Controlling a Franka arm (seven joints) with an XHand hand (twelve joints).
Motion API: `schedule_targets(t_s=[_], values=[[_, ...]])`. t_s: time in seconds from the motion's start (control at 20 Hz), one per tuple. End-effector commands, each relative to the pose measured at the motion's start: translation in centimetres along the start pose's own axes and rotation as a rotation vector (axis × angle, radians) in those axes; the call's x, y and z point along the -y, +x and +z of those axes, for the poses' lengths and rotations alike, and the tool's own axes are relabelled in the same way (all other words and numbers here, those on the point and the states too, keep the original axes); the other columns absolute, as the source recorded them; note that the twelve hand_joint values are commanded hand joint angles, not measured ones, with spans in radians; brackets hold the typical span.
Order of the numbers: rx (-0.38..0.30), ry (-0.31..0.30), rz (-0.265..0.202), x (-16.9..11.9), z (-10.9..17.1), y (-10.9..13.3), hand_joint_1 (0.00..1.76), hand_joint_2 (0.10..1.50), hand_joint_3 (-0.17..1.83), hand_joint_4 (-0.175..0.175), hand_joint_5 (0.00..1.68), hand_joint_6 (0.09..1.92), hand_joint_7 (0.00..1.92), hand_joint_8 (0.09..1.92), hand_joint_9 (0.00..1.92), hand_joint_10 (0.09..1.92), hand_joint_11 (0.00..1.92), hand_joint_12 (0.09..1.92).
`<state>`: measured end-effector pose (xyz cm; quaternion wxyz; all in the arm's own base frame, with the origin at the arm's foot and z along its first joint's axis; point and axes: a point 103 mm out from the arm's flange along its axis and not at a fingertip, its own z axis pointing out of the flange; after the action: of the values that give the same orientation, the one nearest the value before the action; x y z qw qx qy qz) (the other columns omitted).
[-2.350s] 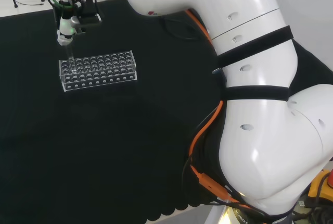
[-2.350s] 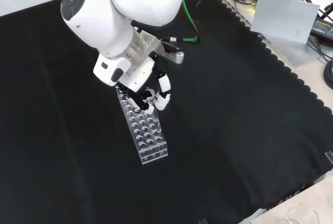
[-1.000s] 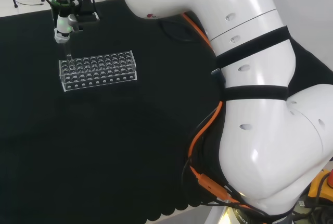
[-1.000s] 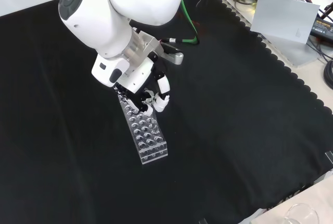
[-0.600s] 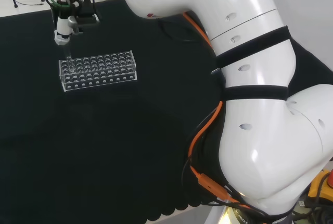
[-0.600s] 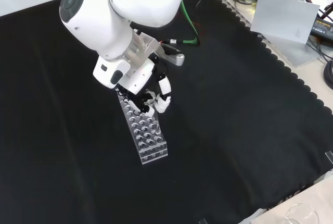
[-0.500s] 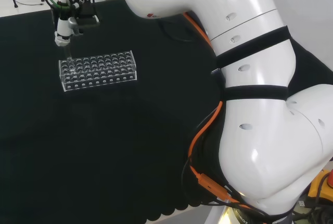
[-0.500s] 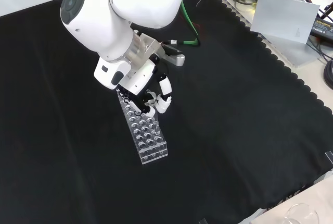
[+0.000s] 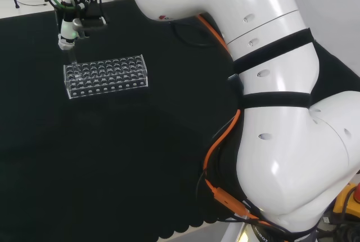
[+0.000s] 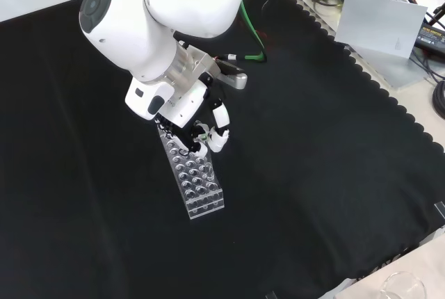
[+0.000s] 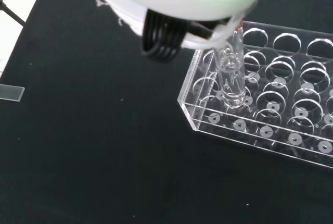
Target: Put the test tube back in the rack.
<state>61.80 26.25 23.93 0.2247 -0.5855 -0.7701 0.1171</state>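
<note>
Clear glass is what I'm steering here: the test tube [image 11: 231, 75] hangs upright from the hand [image 10: 201, 134], which pinches it near its top end. In the wrist view its rounded bottom sits in, or just over, a hole at the corner of the rack [image 11: 270, 109]; I cannot tell whether it has reached the lower plate. From the head view the hand [image 9: 68, 28] hovers at about eleven o'clock of the rack [image 9: 106, 76], above its left end. From the front view the rack [image 10: 192, 176] runs down toward five o'clock from the hand.

I judge the tube light, stiff, smooth and brittle. It could slip between the fingers, and it could crack if it scraped sideways against the hole's rim. Holding it high up suits this job, since the lower length stays free to pass through the rack. I would keep it plumb and lower it straight, letting go only once the rack carries it.
</note>
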Motion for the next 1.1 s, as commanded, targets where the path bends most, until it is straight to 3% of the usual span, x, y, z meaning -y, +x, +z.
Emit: schedule_targets(t_s=[0.05,0.8,1.1], values=[[-0.002,0.009,0.002,-0.1,0.4,0.0,1.25,0.53,0.75,-0.175,1.54,0.18,1.81,0.44,1.6,0.76,1.34,1.01],[-0.002,0.052,0.017,-1.1,1.8,-0.9,1.25,0.53,0.75,-0.175,1.54,0.18,1.81,0.44,1.6,0.76,1.34,1.01],[-0.008,0.038,0.023,-1.3,2.2,-1.0,1.25,0.53,0.75,-0.175,1.54,0.18,1.81,0.44,1.6,0.76,1.34,1.01]])
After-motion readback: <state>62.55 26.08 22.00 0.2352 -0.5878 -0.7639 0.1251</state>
